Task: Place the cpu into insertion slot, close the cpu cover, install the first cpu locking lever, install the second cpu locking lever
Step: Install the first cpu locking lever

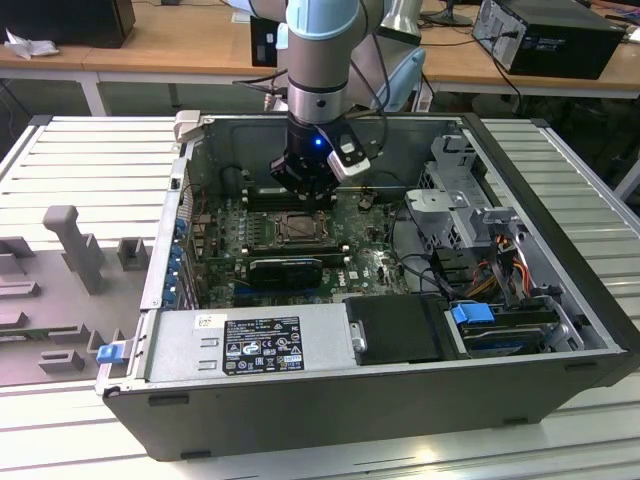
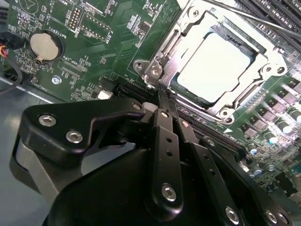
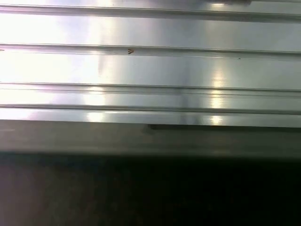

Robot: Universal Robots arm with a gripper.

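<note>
The cpu lies flat in the insertion slot, its pale face showing through the window of the cpu cover. The cover's metal frame is folded down over the chip. A thin metal lever rod runs along one side of the socket. My gripper is shut, its black fingers pressed together with the tips at the socket's corner, close to the frame's hinge end. In the exterior view the gripper hangs just above the socket's far edge inside the open computer case.
A coin battery sits on the green board beside the socket. A long black expansion card lies in front of the socket, with the power supply and drive bays nearer. Ribbed metal surface shows in the first wrist view.
</note>
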